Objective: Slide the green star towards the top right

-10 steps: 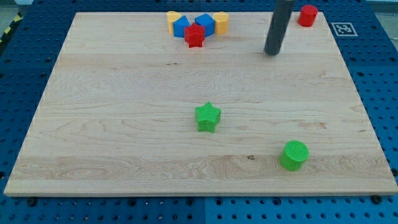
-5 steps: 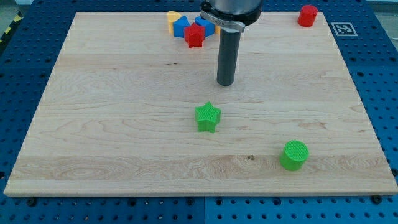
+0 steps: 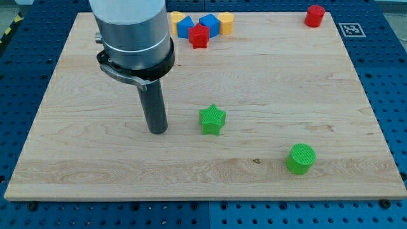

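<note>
Since my tip (image 3: 158,131) is a plain rod with no jaws, sitting apart at 9 o'clock of the green star (image 3: 212,119), the star looks light and rigid and should slide easily on the bench (image 3: 305,83) if pushed at its 7 o'clock flank.

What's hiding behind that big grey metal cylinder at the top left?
The grey metal cylinder covers bare wooden board and part of a yellow block. Anything else behind it cannot be seen.

Wooden board (image 3: 305,83) lying on a blue pegboard table (image 3: 394,83). Green cylinder (image 3: 300,158) near the view's bottom right. Red cylinder (image 3: 314,15) up in the top right corner. Along the top edge, a tight cluster: red star (image 3: 199,37), two blue blocks (image 3: 185,26) (image 3: 210,23), two yellow blocks (image 3: 225,21) (image 3: 176,17), shapes hard to tell, maybe hexagon-ish. Small printed marker tag (image 3: 351,29) just off the board's top right.
</note>
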`<action>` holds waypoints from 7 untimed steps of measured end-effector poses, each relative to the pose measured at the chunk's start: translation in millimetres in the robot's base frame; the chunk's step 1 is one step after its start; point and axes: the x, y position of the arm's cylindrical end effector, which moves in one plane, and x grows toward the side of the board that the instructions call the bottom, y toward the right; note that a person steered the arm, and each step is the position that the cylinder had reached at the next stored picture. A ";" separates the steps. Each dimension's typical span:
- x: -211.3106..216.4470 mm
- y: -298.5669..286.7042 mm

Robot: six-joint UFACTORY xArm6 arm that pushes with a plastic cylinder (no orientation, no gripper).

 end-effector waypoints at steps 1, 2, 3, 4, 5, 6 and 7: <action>1.2 58.2; 0.2 113.6; -0.5 152.7; -14.7 183.7; -45.6 194.5; -48.5 192.4; -10.6 189.4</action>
